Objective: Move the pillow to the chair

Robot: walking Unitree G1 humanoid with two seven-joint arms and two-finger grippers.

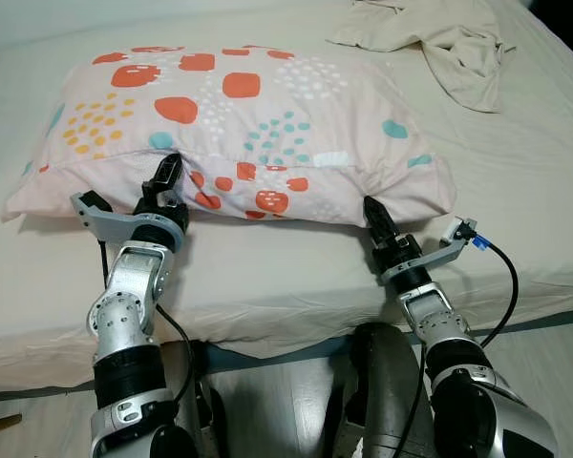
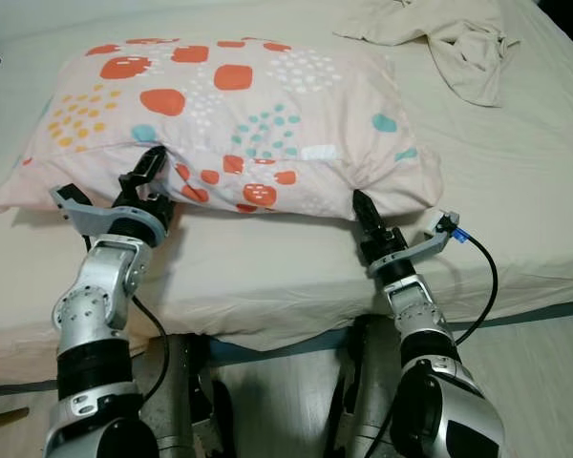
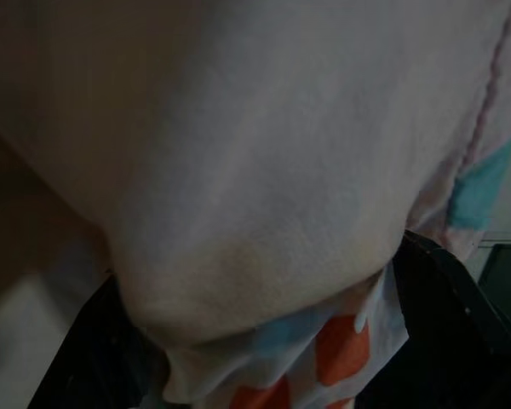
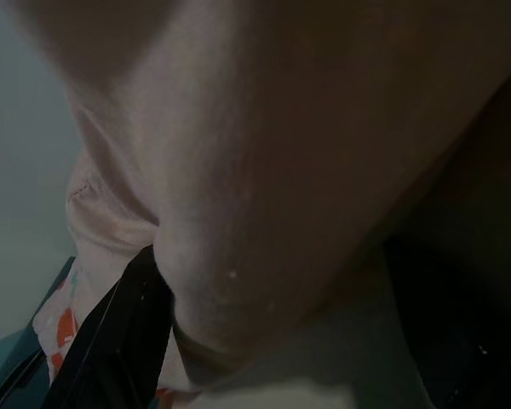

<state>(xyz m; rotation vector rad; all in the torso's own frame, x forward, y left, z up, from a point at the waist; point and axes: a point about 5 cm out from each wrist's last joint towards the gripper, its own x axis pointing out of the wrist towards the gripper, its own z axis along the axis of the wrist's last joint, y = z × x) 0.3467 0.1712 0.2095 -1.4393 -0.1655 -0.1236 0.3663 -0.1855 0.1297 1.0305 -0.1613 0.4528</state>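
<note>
1. Left eye view: the pillow [image 1: 239, 129] lies flat on the bed [image 1: 516, 191], long side toward me; my left gripper [image 1: 164, 181] is dug into the pillow's near edge toward its left end, fingers pinching a fold of the case; a crumpled beige cloth [image 1: 439, 43] sits beyond the pillow's far right corner, well apart. No chair anywhere near the pillow that I can spot, so I'll have to turn and walk with it.

2. Right eye view: my right gripper [image 2: 363, 212] is tucked under the pillow's near edge toward its right end; fingers open around the fabric; my worry is that both grips will only have the loose case, not the filling, so the middle could sag and peel out on the lift.

3. Left wrist view: pillow fabric bulges between the two black fingers [image 3: 460, 324]; decent bite, though thin cloth slips.

4. Right wrist view: a fat fold lies loose between the open fingers [image 4: 119, 341]; if one arm rises faster, the pillow tilts and drags on the bed.
</note>
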